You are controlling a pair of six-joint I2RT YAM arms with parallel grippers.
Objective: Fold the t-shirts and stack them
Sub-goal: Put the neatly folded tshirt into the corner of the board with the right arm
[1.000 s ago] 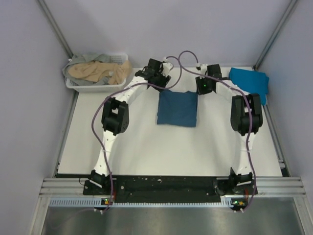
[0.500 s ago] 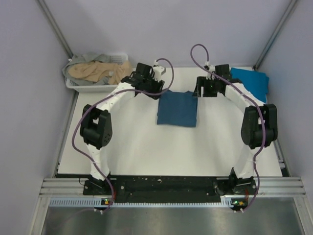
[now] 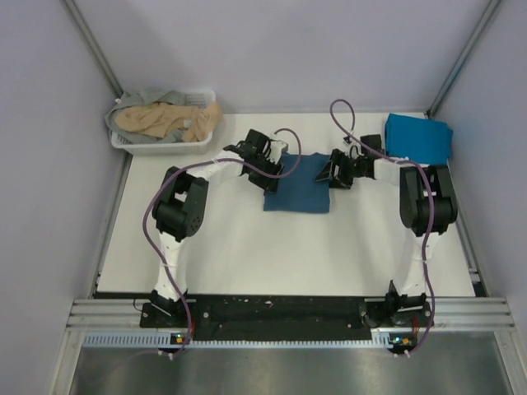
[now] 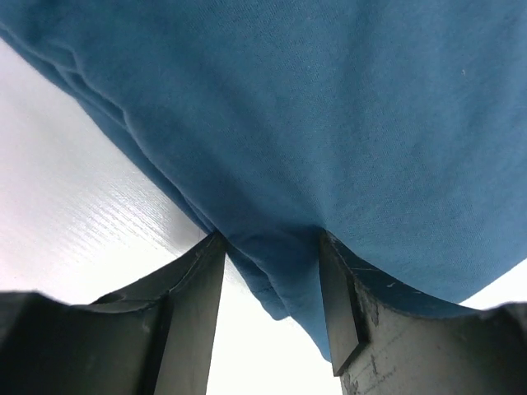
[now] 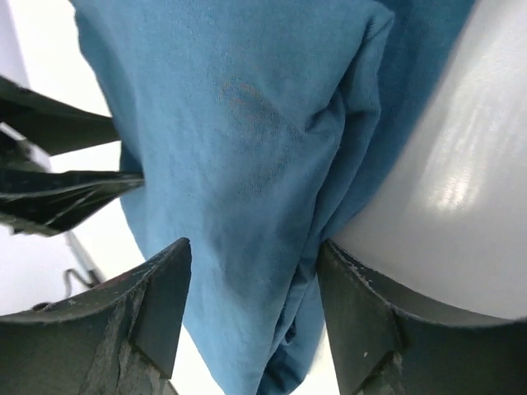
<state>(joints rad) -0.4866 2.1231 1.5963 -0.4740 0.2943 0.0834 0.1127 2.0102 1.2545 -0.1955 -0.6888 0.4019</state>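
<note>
Seen from above, the dark teal shirt (image 3: 296,188) lies as a folded square in the middle of the table (image 3: 247,247). Both arms reach in to its side edges, the left gripper (image 3: 277,167) at the left one and the right gripper (image 3: 331,174) at the right. Taking both edges at once would let the pair carry the square without it falling open, probably toward the cyan shirt (image 3: 418,136) folded at the far right. Tan and grey shirts (image 3: 160,121) wait in the white basket (image 3: 156,148) at the far left.

At the left wrist, the fingers (image 4: 193,288) stand half open. Cloth is packed between them and touches both, but the grip is not closed on the shirt's layered edge.

At the right wrist, cloth bunches into creases between the two fingers (image 5: 156,313), which are still closing.

Half a second ago the grippers sat farther back, off the far edge. Now they are down at the side edges, and the shirt has barely shifted.
</note>
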